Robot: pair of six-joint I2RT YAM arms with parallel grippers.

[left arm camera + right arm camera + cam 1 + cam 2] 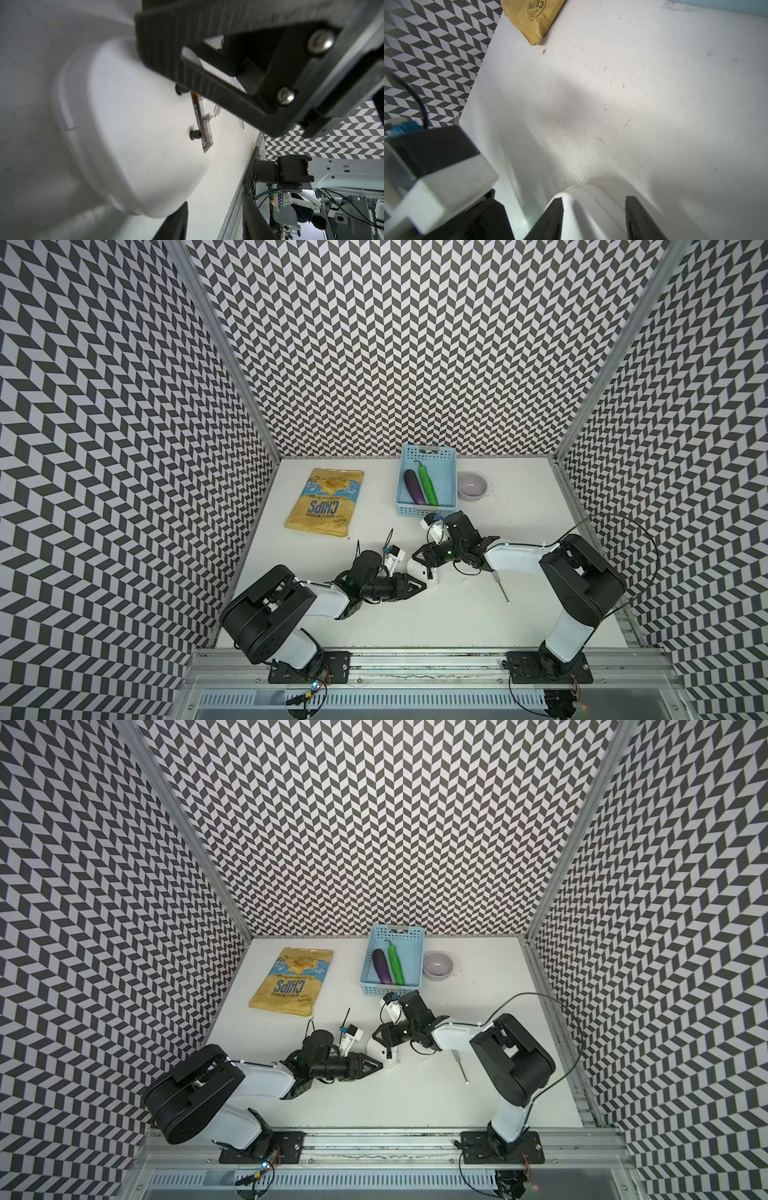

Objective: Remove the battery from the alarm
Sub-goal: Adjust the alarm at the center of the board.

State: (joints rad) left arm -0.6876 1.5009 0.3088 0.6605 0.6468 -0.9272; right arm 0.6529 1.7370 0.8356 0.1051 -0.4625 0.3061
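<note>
While the alarm (pixel 419 569) stands on the table (pixel 415 622) with the battery (pixel 197 116) in its back slot, right gripper (pixel 593 200) straddles its edge, grip unclear, and left gripper (pixel 214 205) gapes just beside it.

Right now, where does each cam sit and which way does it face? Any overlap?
Top views: stereo pair high above the base rail, looking down on the table; both arms show, left hand and right hand both at the alarm.
Left wrist: on the left arm, facing the alarm's back and battery; shows its own fingers and the right hand's finger.
Right wrist: on the right arm, facing across the table toward the chips bag; shows its own fingers straddling the alarm.
Shared: the alarm is in every view.
</note>
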